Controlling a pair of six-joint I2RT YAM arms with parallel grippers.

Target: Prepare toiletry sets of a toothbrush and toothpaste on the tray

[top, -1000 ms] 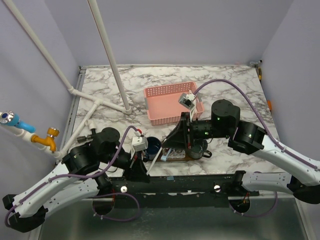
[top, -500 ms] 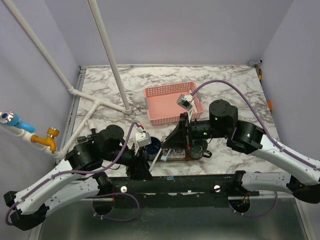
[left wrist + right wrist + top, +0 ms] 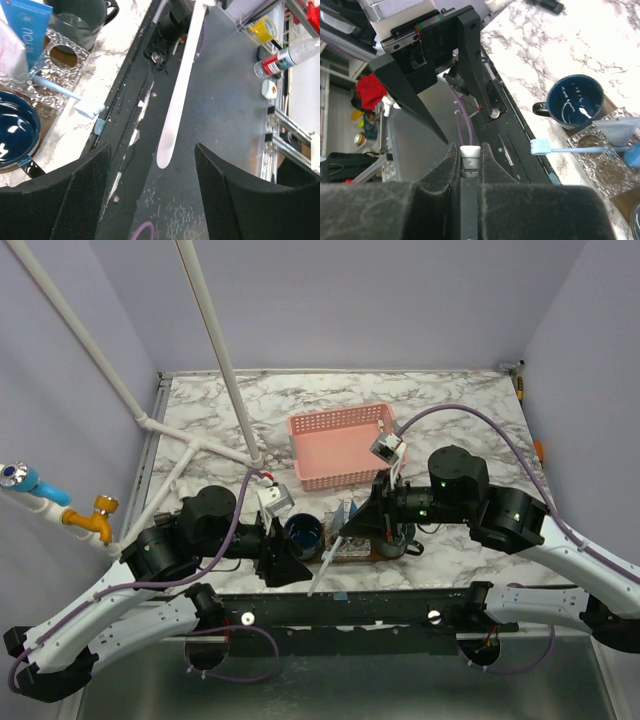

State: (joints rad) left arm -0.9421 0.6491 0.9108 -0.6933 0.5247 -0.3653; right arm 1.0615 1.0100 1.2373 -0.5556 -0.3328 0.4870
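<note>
My right gripper (image 3: 468,147) is shut on the head end of a white toothbrush (image 3: 322,565). Its handle slants down past the table's near edge. The handle (image 3: 181,85) hangs free ahead of my open left gripper (image 3: 152,180), touching neither finger. My left gripper (image 3: 288,568) sits just left of the brush. On the dark brown tray (image 3: 625,201) lie a light blue toothbrush (image 3: 570,149), its head over the edge, and a blue toothpaste tube (image 3: 27,25). A dark blue cup (image 3: 302,533) and a second dark cup (image 3: 395,537) stand there too.
A pink perforated basket (image 3: 345,445) stands behind the tray. White pipes (image 3: 215,350) rise at the left of the marble table (image 3: 460,410). Below the table's near edge runs a black rail (image 3: 145,100).
My left gripper has opened, let go of the white toothbrush and moved toward the back of the table. The right gripper keeps its hold on the brush and has shifted slightly right.
</note>
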